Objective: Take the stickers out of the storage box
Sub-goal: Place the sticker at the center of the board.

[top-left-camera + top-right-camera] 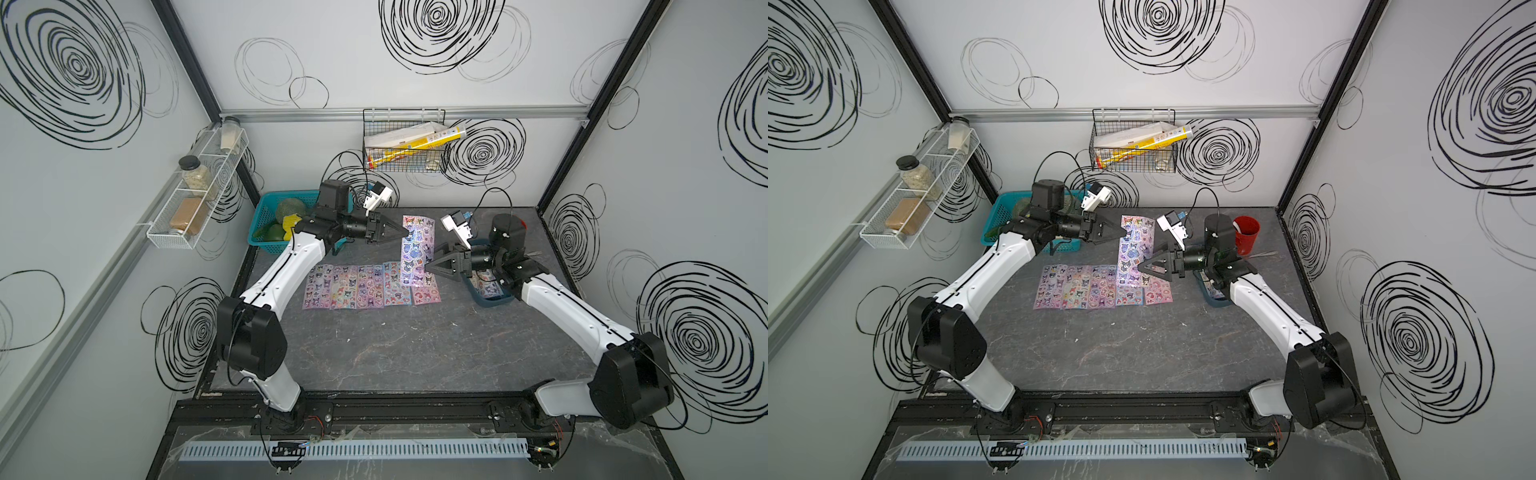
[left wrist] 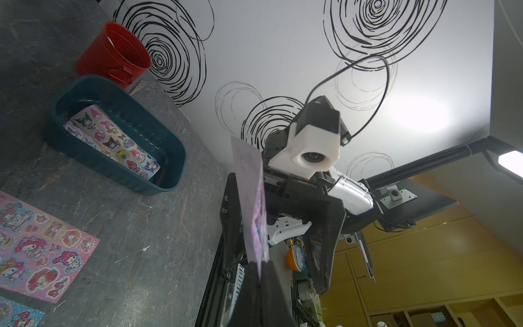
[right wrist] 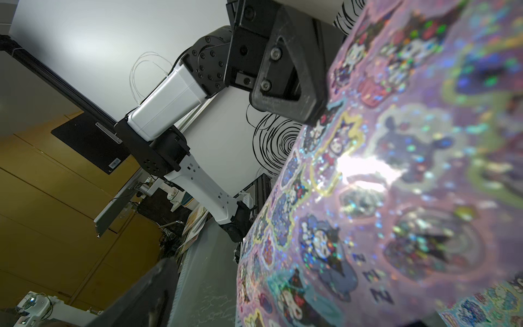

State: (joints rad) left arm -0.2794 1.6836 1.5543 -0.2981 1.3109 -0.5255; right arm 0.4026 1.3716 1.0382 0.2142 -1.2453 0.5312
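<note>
My left gripper (image 1: 406, 231) is shut on the top end of a lilac sticker sheet (image 1: 417, 245) and holds it in the air over the table. My right gripper (image 1: 428, 266) is open at the sheet's lower end. In the left wrist view its fingers (image 2: 325, 249) stand wide apart, with the sheet (image 2: 252, 198) edge-on near one of them. Several stickers (image 1: 357, 286) lie in a row on the table. The dark teal storage box (image 2: 119, 172) sits under my right arm with stickers (image 2: 113, 138) inside.
A red cup (image 1: 1246, 235) stands behind the box. A blue lattice basket (image 1: 270, 232) with green produce sits at the back left. A wire basket (image 1: 405, 141) hangs on the back wall, and a jar rack (image 1: 199, 191) on the left wall.
</note>
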